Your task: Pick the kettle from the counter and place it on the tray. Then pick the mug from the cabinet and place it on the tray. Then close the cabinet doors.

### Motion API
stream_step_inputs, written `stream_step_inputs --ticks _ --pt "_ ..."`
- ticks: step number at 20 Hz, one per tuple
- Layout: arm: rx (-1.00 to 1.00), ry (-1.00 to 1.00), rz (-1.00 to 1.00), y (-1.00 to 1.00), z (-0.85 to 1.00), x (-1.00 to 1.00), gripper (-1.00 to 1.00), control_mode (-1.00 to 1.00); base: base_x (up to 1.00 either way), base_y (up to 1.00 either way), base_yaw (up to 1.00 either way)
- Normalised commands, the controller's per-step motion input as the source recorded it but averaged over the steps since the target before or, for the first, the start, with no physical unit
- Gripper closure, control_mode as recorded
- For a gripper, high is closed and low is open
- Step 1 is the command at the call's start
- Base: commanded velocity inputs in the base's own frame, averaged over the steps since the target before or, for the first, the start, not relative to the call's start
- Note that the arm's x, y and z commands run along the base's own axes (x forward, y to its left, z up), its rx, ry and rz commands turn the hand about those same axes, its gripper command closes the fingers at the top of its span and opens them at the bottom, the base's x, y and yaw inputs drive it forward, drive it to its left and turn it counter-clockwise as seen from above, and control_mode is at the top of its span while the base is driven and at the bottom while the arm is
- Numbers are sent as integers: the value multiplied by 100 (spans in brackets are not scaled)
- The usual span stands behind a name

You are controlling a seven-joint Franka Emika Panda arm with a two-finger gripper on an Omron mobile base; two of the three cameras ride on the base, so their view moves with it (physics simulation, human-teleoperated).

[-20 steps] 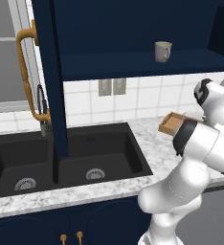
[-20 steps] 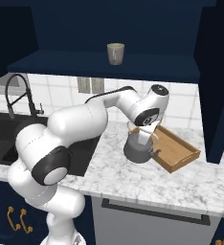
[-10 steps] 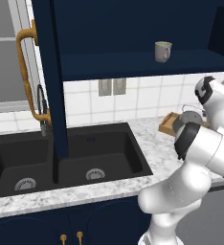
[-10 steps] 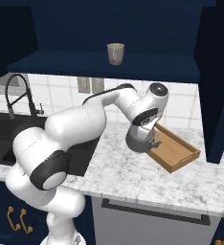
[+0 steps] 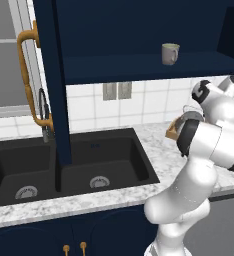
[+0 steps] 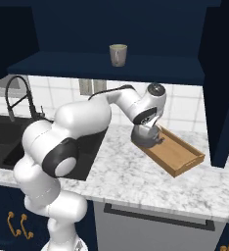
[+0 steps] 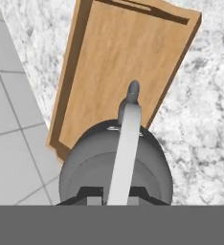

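Overhead: the cabinet is navy, and its shelf stands exposed with the doors swung wide.
Doors: one of the cabinet doors hangs edge-on in the left base view with a long curved brass handle; another door shows at the right of the right base view.
Mug: the mug stands upright on the cabinet shelf, apart from everything else; it is grey-beige with a side handle.
Counter: the counter is white-and-grey speckled marble, backed by a white tiled wall.
Sink: a black double sink is set into the counter, with a dark faucet at its rear.
Below: navy lower doors carry curved brass handles.
Tray: the tray is light-brown wood with a low rim, lying at an angle on the counter to the right of the sink.
Kettle: the kettle is dark grey, at the tray's near-left corner; the hand view shows its body over that end of the tray, spout toward the tray's middle. Whether its base touches the wood cannot be told.
Gripper: the gripper is narrowed on the kettle's thin arched handle, which runs up between the fingertips in the hand view.
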Motion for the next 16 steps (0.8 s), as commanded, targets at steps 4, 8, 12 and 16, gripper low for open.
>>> stream_step_inputs --ticks 4,8,12,16 --pt "-2 -2 -9 -7 0 53 100 -100 0 0 0" --pt "-3 -4 -9 -18 -1 32 100 -100 0 0 0" --pt "-2 -7 -7 -15 -4 18 100 -100 0 0 0" --pt "-1 -9 -4 -4 -12 4 100 -100 0 0 0"
